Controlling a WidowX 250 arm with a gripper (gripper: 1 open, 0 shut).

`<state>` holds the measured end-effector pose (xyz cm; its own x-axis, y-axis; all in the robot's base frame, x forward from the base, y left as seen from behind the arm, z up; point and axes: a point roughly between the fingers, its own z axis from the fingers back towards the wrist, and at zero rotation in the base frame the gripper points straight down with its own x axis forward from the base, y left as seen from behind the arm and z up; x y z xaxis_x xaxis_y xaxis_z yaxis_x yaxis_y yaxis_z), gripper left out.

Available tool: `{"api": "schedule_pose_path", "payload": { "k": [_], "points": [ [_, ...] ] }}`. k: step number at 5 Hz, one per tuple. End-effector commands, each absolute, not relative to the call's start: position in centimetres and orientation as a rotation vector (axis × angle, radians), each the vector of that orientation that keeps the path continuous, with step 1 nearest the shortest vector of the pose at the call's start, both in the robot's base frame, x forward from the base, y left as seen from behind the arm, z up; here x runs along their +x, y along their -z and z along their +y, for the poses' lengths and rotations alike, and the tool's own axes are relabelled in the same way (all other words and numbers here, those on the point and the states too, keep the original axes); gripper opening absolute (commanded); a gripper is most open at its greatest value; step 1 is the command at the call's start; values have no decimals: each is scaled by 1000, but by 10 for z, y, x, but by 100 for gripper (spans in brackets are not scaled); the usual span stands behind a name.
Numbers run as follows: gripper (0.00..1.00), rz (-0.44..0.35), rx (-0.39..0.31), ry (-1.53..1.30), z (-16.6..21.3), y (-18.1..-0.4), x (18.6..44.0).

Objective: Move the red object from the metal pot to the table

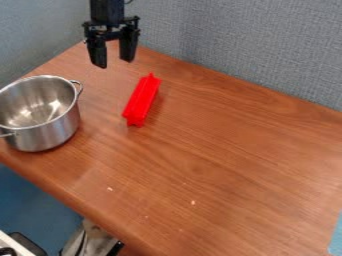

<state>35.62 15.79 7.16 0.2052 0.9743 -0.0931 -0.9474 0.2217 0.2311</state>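
- The table (227, 150), a brown wood-grain top with a rounded edge, fills most of the view and dwarfs the pot; its surface looks smooth and level, a firm place for anything set down beside the pot.
- The metal pot (38, 112), small, round and shiny steel with loop side handles and no lid, stands on the table near its left edge; its inside shows bare, with no red in it; judged from this, the transfer out of the pot looks done.
- The red object (142, 99), a bright red, long narrow bar with ridged sides, lies flat on the table just right of the pot and apart from it, its length running away from the pot's near side toward the wall; it looks like stiff, light plastic, unlikely to bend or break; the smooth faces could slip, so the ridged long sides, taken across the narrow width near the middle, appear the surest place for a pinch.
- The gripper (112, 57), dark and pointing down, hangs above the table behind the pot and beyond the bar's far end; its two fingers stand spread apart with nothing between them, clear of both bar and pot.
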Motion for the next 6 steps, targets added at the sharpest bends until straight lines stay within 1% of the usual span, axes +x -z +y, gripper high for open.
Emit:
{"api": "schedule_pose_path", "payload": {
  "k": [1, 3, 5, 6],
  "points": [
    [100, 158, 137, -1255, 163, -88, 369],
    [100, 166, 80, -1225, 149, -59, 362],
    [100, 137, 29, -1227, 158, -65, 343],
    [100, 124, 8, -1245, 150, -78, 349]
  ]
}}
